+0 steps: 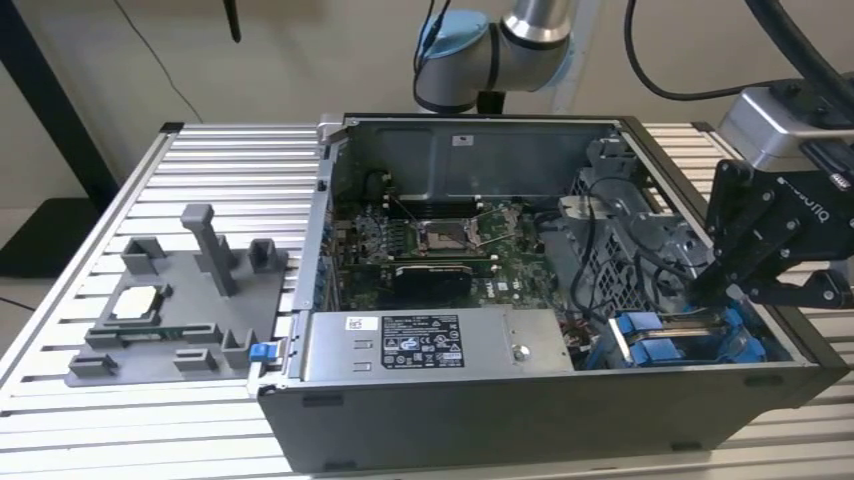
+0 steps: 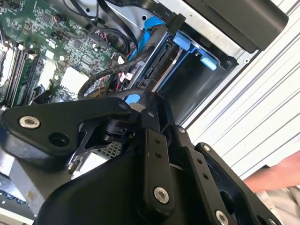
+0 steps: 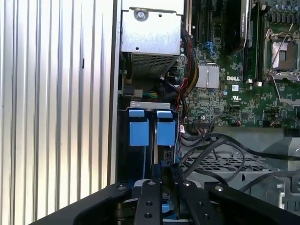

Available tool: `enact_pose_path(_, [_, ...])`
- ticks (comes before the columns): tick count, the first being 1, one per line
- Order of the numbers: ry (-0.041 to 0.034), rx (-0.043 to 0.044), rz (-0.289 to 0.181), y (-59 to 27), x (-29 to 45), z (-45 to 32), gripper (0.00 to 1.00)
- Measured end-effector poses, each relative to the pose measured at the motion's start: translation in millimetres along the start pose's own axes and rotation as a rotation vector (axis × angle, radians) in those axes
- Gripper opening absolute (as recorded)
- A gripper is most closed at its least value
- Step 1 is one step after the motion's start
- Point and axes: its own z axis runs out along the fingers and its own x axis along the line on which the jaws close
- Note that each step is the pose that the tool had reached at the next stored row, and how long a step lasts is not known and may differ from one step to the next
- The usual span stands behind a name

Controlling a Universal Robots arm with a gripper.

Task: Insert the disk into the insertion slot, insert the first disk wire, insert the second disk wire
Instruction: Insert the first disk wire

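Hand (image 3: 167, 169) low inside open case (image 1: 534, 420), grip cannot be told, blue disk frames (image 3: 138, 131) just beyond, black wires (image 3: 211, 144) beside, bench (image 1: 200, 160) under.

Ribbed, dull silvery metal table (image 1: 200, 170)

Arm (image 1: 514, 45) sits at the top centre of the exterior view, grey-and-blue joint bent. At the exterior view's right edge is the silver wrist (image 1: 781, 125), and below it the black gripper (image 1: 705, 288) slants down toward the exterior view's left, tips low.
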Motion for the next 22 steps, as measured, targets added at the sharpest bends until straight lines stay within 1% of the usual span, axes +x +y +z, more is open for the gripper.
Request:
enact_pose_path(2, [0.0000,-0.0043,0.000,-0.1,0.6,0.0,0.00])
enact_pose_path(4, [-0.0002,-0.0163,0.002,-1.3,2.6,0.4,0.00])
enact_pose_path(5, [-0.0005,-0.0243,0.002,-2.8,4.1,0.7,0.00])
enact_pose_path(7, [-0.0011,-0.0359,0.004,-7.2,6.2,1.2,0.00])
enact_pose_path(9, [-0.0013,-0.0381,0.004,-11.9,7.1,1.5,0.00])
enact_pose_path(13, [-0.0021,-0.0393,0.004,-18.8,8.0,3.9,0.00])
enact_pose_path(16, [-0.0018,-0.0392,0.004,-20.3,8.3,6.4,0.00])
enact_pose_path(22, [-0.0024,-0.0392,0.003,-20.5,8.3,6.7,0.00])
